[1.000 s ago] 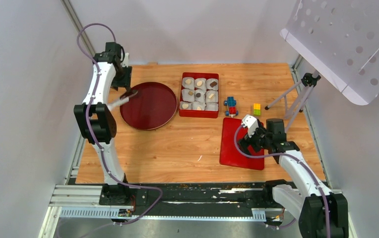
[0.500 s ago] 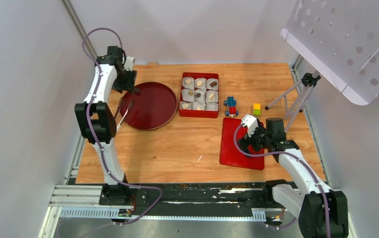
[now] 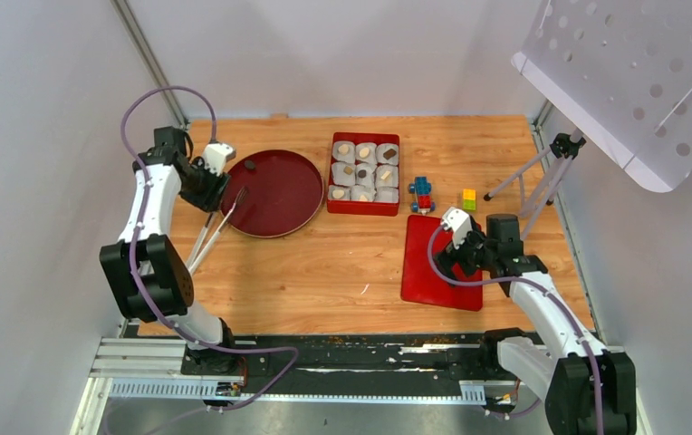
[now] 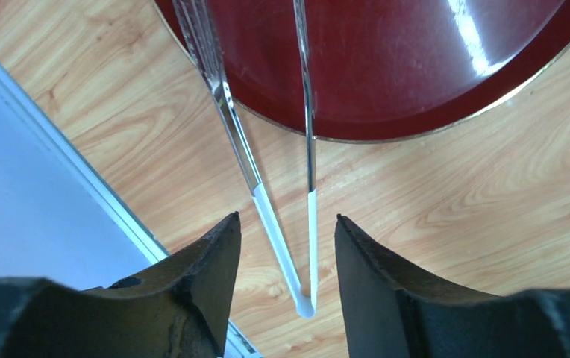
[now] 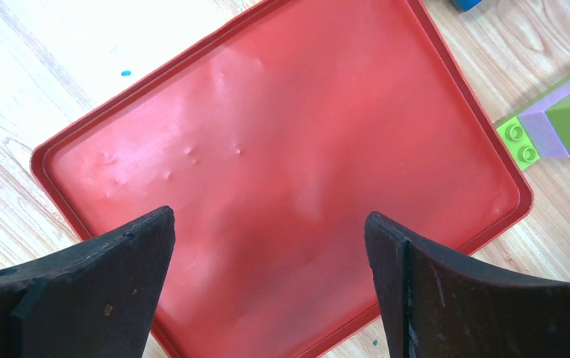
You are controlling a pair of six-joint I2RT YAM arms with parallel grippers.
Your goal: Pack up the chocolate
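Steel tongs now lie dropped across the tray rim, left pincer apart above their hinge; right pincer gapes over the lid. Picking up the tongs seems next.

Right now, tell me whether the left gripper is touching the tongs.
Apart. The left wrist view shows bare table between the tongs and each finger of the left gripper.

Round dark-red tray sits L on wooden desk, metal tongs across its L rim. Red square box w/ chocolate centre-back; flat red lid R-front, coloured toy blocks behind it.
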